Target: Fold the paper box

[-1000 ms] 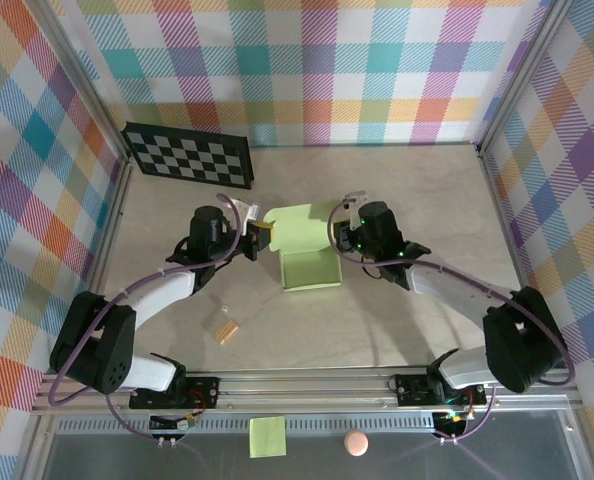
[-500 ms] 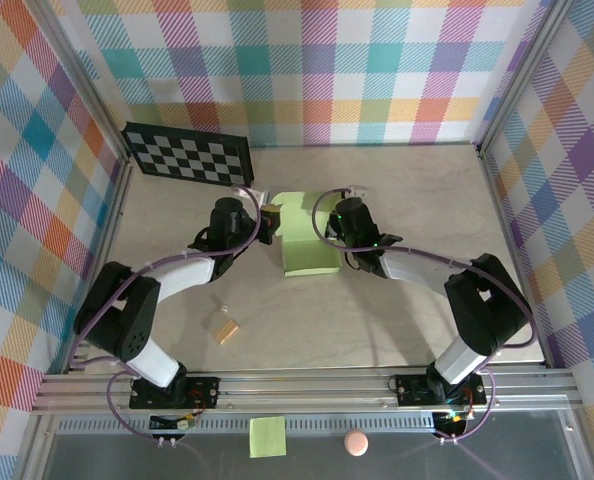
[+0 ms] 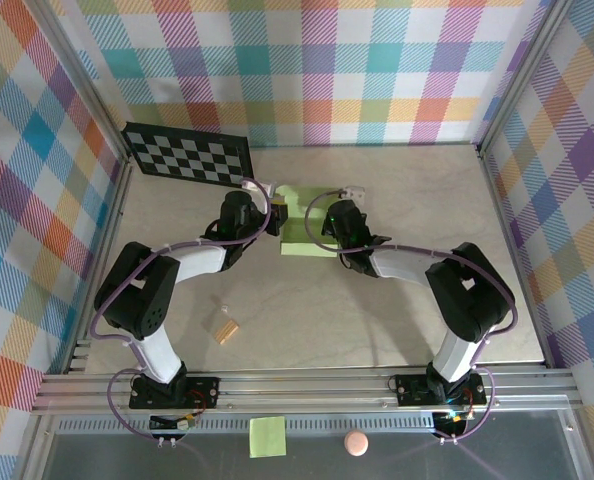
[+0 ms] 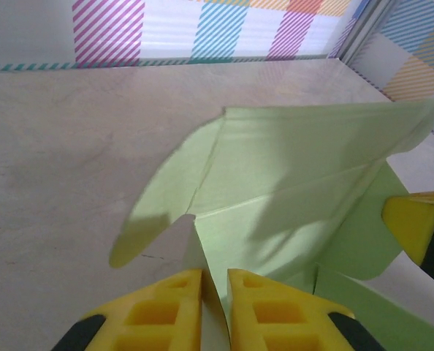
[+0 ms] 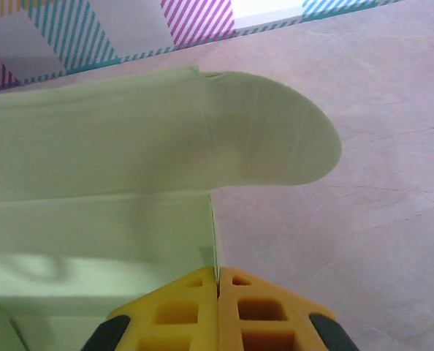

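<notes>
The box (image 3: 299, 236) was moved farther since earlier. Right gripper (image 5: 218, 278) is clamped on its wall; left gripper (image 4: 215, 281) is slightly parted astride another, grip undetermined. Open table (image 3: 427, 210) is noted right and near.

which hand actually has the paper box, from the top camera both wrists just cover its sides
Observer: The right wrist view shows the right hand shut on a side wall of the paper box. The card's edge runs straight in between its closed fingers.
Operator: and the left one
Observer: In the left wrist view the left hand straddles another wall of the box. There is a narrow gap between its fingers, so I cannot tell whether it is pinching.
Operator: is the end flap tucked in yet
Observer: No. The rounded flap sticks out past the wall that the right hand holds and is not tucked in.
</notes>
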Controlling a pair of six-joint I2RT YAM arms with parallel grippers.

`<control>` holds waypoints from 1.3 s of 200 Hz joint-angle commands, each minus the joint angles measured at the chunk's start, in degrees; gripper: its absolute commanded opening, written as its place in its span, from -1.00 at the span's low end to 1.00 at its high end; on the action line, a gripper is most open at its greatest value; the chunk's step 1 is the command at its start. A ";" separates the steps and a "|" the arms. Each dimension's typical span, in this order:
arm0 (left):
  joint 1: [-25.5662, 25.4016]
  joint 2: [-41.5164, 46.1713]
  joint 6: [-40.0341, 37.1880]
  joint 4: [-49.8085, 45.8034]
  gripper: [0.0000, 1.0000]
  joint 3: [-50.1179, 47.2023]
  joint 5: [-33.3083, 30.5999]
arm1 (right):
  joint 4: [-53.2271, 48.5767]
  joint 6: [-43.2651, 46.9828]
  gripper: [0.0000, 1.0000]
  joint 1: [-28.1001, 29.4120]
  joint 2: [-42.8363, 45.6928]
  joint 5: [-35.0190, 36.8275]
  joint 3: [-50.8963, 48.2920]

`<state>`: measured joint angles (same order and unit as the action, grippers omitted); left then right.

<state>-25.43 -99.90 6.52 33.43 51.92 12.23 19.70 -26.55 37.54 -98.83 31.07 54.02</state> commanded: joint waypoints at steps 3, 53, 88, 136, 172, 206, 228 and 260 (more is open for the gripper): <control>-0.67 0.87 -0.63 0.07 -0.70 0.89 1.57 | 4.23 0.27 -1.00 1.11 0.60 -1.53 0.66; -0.67 2.81 -1.84 -4.82 -0.75 1.34 0.45 | 4.50 1.10 -1.00 1.13 2.22 -0.87 -0.40; -0.83 4.16 -2.26 -3.70 -0.84 0.98 0.86 | 5.20 1.63 -1.00 1.55 2.76 -1.05 -0.49; -1.44 3.69 -2.73 -0.37 -0.89 2.62 1.78 | 9.90 3.52 -1.00 2.32 1.81 0.05 -0.40; -1.72 1.29 -2.09 2.31 -0.78 1.58 2.27 | 13.42 2.61 -1.00 2.56 0.27 0.75 -1.95; -1.94 0.84 -1.26 2.27 -0.55 0.67 1.93 | 13.63 2.99 -1.00 3.15 -0.39 1.19 -2.08; -2.08 1.03 -1.50 1.38 -0.56 0.21 1.06 | 13.44 3.39 -1.00 3.30 -0.49 1.24 -1.85; -2.17 2.62 -2.68 -2.10 -0.52 -0.72 -3.06 | 12.99 4.39 -1.00 3.73 -0.45 1.29 -2.14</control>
<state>-26.13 -98.15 4.89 33.15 52.62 9.72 28.25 -23.18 39.48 -98.98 34.54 52.05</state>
